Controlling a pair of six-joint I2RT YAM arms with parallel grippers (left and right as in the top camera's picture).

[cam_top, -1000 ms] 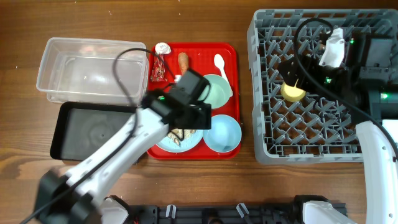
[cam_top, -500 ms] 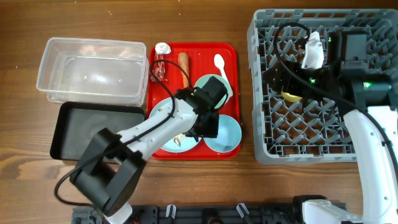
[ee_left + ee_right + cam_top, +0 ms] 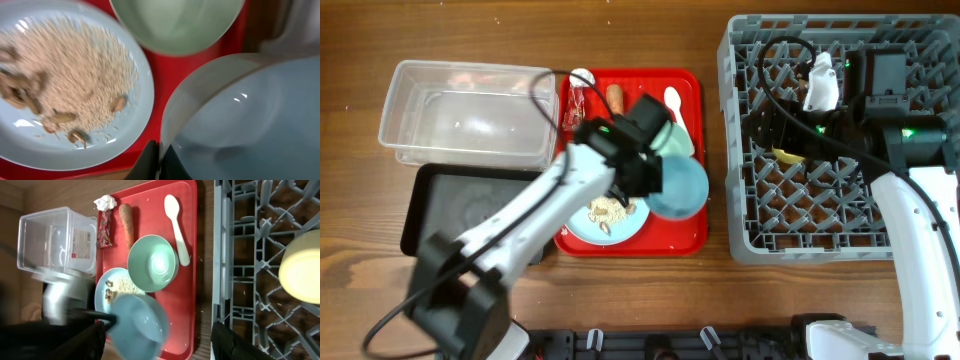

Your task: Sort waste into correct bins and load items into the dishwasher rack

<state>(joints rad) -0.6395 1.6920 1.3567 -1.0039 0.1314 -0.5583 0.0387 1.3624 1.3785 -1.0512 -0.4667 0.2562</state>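
Red serving tray; pale-blue plate speckled with beige crumbs. Mint-green bowl, light-blue bowl, white spoon, orange carrot, red wrapper, white tissue. Clear tub, black tray, grey lattice rack, yellow cup, brown wood-grain desk.

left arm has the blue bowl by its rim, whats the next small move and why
Probably hand the light-blue bowl over to the right gripper, keeping it raised. The left gripper is pinched on its rim, the bowl looks empty and tilted up off the red tray, and the rack shows bare pegs around the yellow cup.
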